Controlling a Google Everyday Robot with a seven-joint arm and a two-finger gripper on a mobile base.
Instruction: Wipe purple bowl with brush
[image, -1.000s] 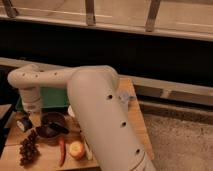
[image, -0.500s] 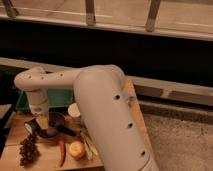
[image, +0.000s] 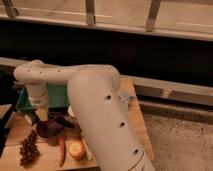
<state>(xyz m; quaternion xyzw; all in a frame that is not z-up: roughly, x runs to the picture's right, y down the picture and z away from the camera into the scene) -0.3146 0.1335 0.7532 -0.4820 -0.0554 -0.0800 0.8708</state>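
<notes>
The purple bowl (image: 49, 129) sits on the wooden table (image: 134, 117) at the left, dark and round. My white arm sweeps up from the bottom right, bends at the far left and comes down to the bowl. The gripper (image: 43, 118) hangs at the bowl's back-left rim, just above or touching it. A slim dark shape that looks like the brush (image: 64, 120) juts out over the bowl's right rim. Whether the gripper holds it is hidden by the wrist.
A bunch of dark grapes (image: 28, 148), a red chili (image: 61, 150) and an orange fruit (image: 76, 149) lie in front of the bowl. A green bin (image: 56, 95) stands behind it. A white cup (image: 71, 111) peeks out beside my arm. The table's left edge is close.
The wrist and gripper have shifted a little at the same height, staying near the bowl's rim. The bowl and the food have stayed put.
</notes>
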